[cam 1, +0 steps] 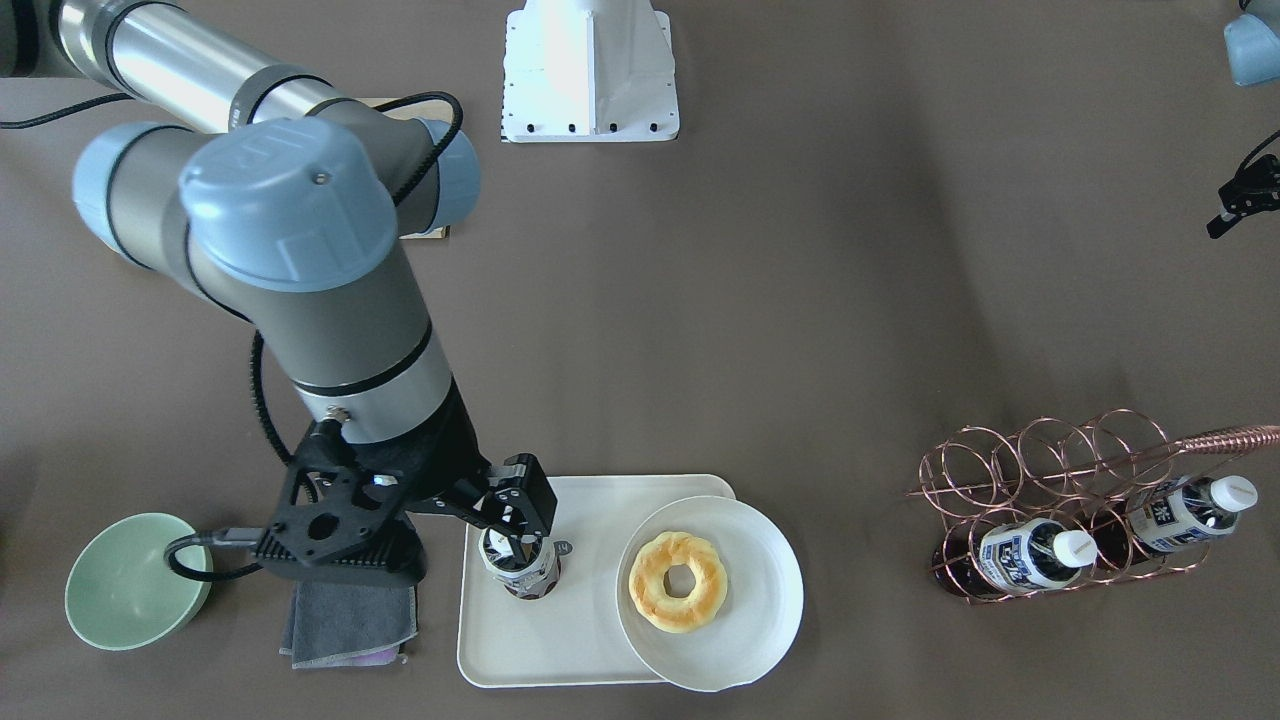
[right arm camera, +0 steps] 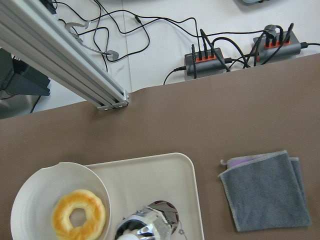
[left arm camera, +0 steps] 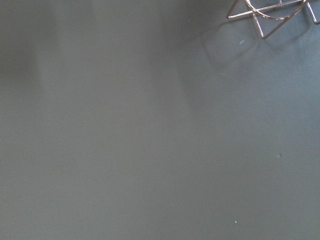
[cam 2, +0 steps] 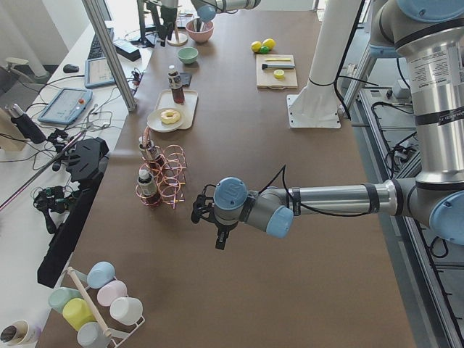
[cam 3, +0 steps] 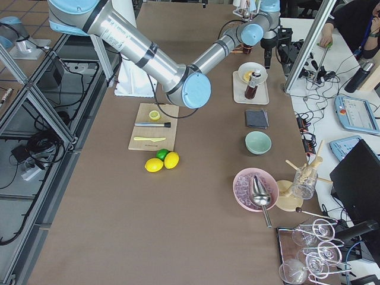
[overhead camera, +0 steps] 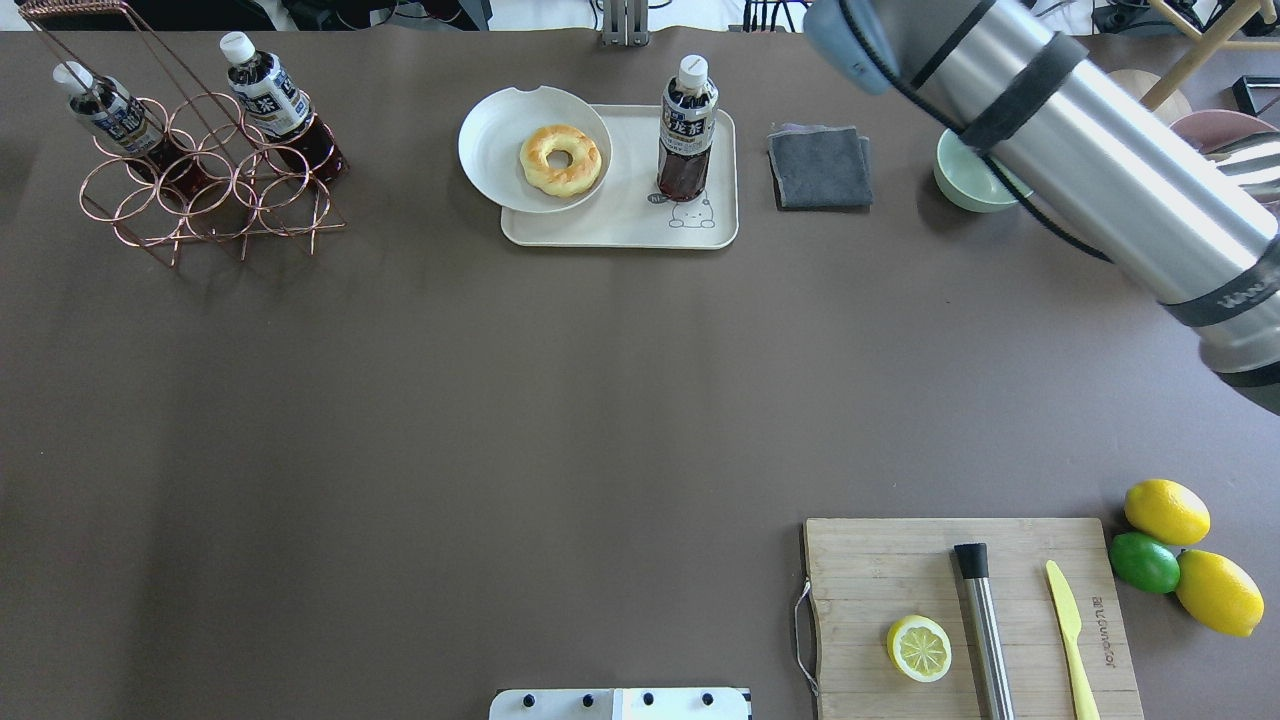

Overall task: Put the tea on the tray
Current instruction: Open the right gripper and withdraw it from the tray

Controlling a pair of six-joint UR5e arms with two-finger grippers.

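One tea bottle [cam 1: 520, 572] stands upright on the cream tray [cam 1: 590, 520], near its bear drawing; it also shows in the overhead view [overhead camera: 688, 130]. My right gripper [cam 1: 518, 540] hangs directly above the bottle's cap, apart from it, and looks open; its wrist view shows the bottle top [right arm camera: 145, 226] but no fingers. Two more tea bottles [cam 1: 1035, 555] [cam 1: 1190, 510] lie in the copper wire rack [cam 1: 1050, 470]. My left gripper [cam 1: 1243, 195] is far from the tray, over bare table beside the rack; I cannot tell how its jaws stand.
A round white plate [cam 1: 760, 600] with a donut [cam 1: 678, 582] overlaps the tray's other end. A grey cloth [cam 1: 350, 620] and a green bowl [cam 1: 130, 580] lie beside the tray. A wooden board [overhead camera: 970, 560] with a lemon half, plus lemons and a lime, sits near the robot.
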